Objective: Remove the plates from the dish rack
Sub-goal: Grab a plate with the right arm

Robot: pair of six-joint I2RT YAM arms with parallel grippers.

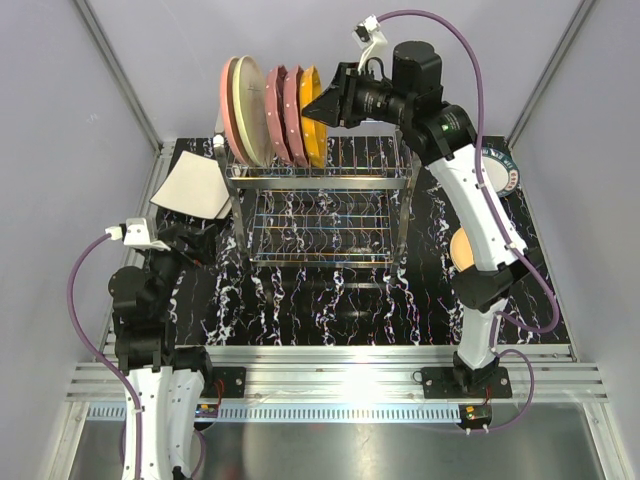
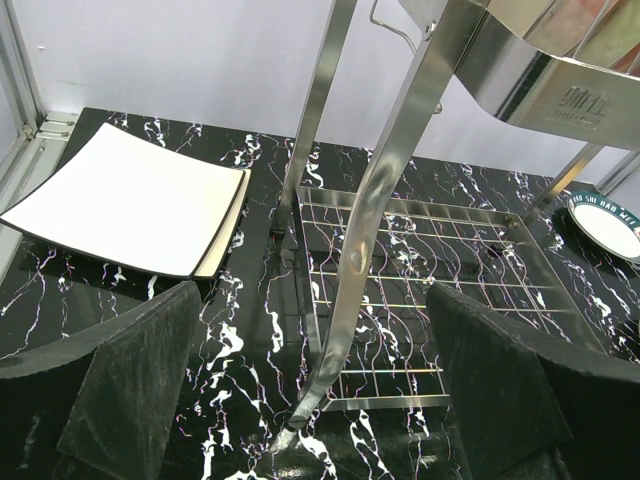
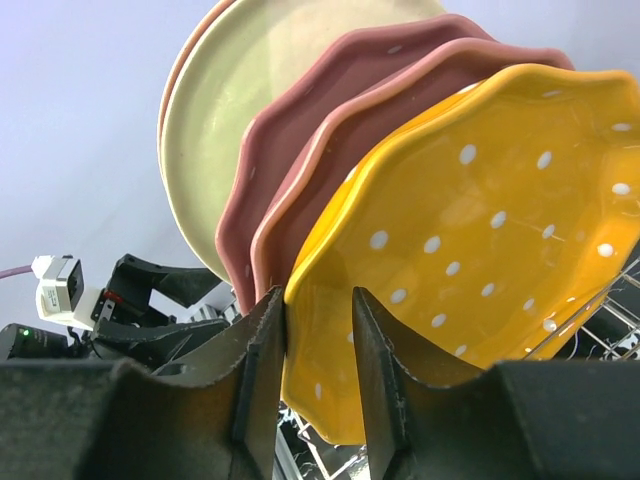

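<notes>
The dish rack [image 1: 320, 180] stands mid-table with several plates upright on its top tier: pink [image 1: 230, 105], cream [image 1: 250, 110], two maroon dotted [image 1: 280, 115] and an orange dotted plate [image 1: 313, 135] at the right end. My right gripper [image 1: 320, 105] reaches in sideways to the orange plate. In the right wrist view its fingers [image 3: 262, 360] straddle the orange plate's [image 3: 480, 230] rim, still closing on it. My left gripper [image 1: 205, 243] is open and empty, held high by the rack's front left leg [image 2: 370, 230]. A squarish white plate [image 2: 125, 200] lies flat to its left.
A white plate with a teal patterned rim [image 1: 503, 170] lies on the table right of the rack, also in the left wrist view [image 2: 610, 222]. A tan plate [image 1: 462, 248] lies partly under my right arm. The rack's lower shelf [image 2: 420, 270] is bare wire.
</notes>
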